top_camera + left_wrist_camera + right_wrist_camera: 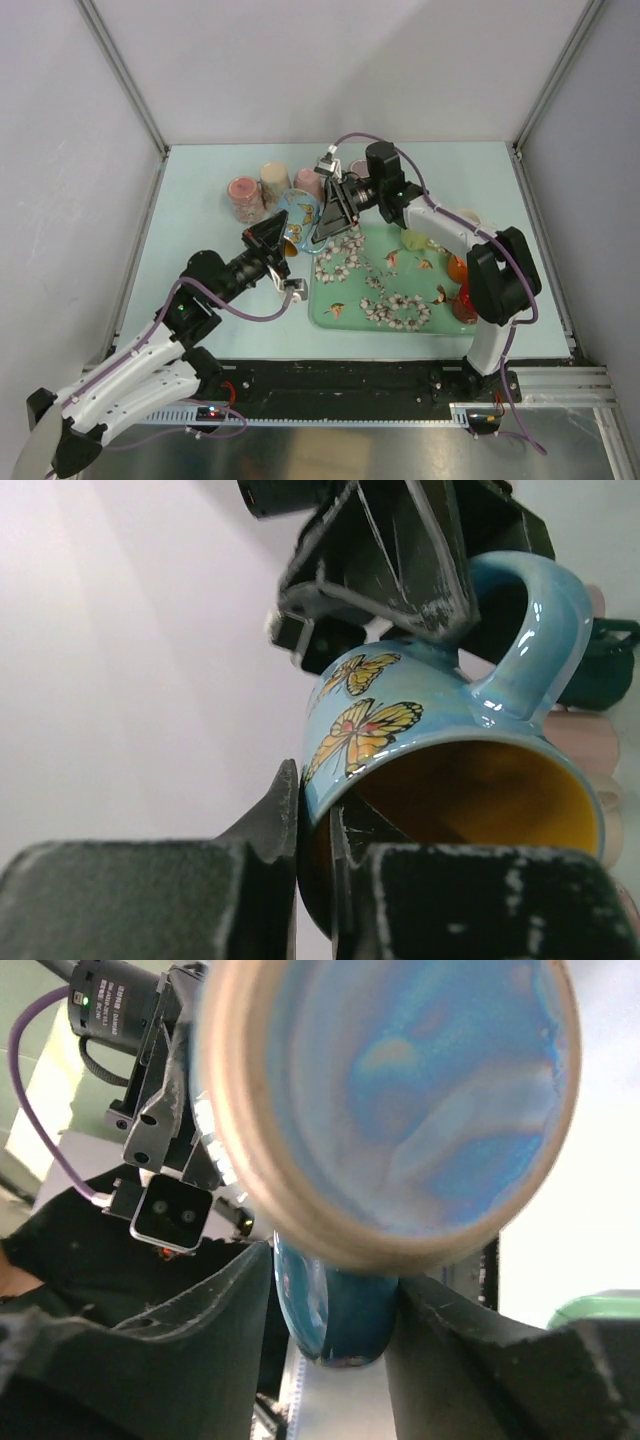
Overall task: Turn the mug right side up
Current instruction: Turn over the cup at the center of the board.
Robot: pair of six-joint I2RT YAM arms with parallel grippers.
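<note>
Starting at the left claw (313, 802), it is clenched on the mug (440, 750). One finger lies against the outside of the blue wall and the other sits inside the yellow mouth, so the rim is pinched between them. The mug sits directly ahead of this claw and appears to hang in the air above the table (200, 230), carried by the left grip as the right one lets go. On the mug's far side, the right claw (335, 1272) is opening around the handle (530, 630), with one finger on each flank of the loop. The glazed blue base (420, 1100) fills the view just above those fingers.

Judging by the shiny glaze, this is a stiff ceramic mug with some weight to it, slick under hard fingers, and it would likely chip or break if dropped. The rim pinch holds only a thin wall and could slide. The handle would be the surer hold, though the body may swing about it.

The mouth opens toward the left claw and the base faces the right claw. The long axis therefore runs roughly from claw to claw, lying over on its side, not upright. In the left wrist view the handle is on the upper side. By my reading the mouth has yet to be turned to face up.
</note>
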